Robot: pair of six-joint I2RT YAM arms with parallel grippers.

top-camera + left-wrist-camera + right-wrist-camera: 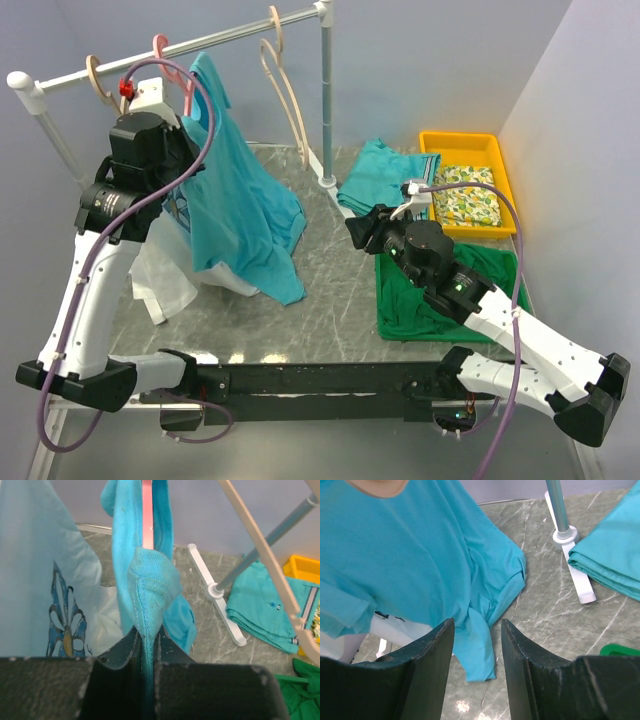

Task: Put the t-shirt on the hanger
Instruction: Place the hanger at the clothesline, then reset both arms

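- Table (pixel 340 300): grey marble, with a rack (pixel 200 45) standing across the far-left part.
- T-shirt (pixel 235 210): draped from the rack at far left over the hanger, hem pooled on the table, just right of a white top (pixel 165 275).
- Hanger (pixel 147 515): pink, hooked on the rack bar, one arm inside a fold of the t-shirt. Cannot tell whether seated in both shoulders.
- Left gripper (pixel 146 645): clamped tight on a bunched edge of the t-shirt, just below that hanger arm.
- Right gripper (pixel 477 635): jaws apart with nothing between them, hovering near mid-table, aimed at the low hem.
- Likely step: drawing the shoulder over the hanger arm. Pull along the arm, gently, to avoid stretching soft cotton or swinging the thin hanger off the bar. Bring the right gripper in to steady the loose side before letting go on the left.
- From above: hook on the bar, both arms in one look, a tan hanger (pixel 285 90) further right.
- From the left wrist only: the pinch itself and pink plastic inside the cloth — masked from above by the arm.
- From the right wrist: crumpled hem on the table — and the empty gap between the jaws.
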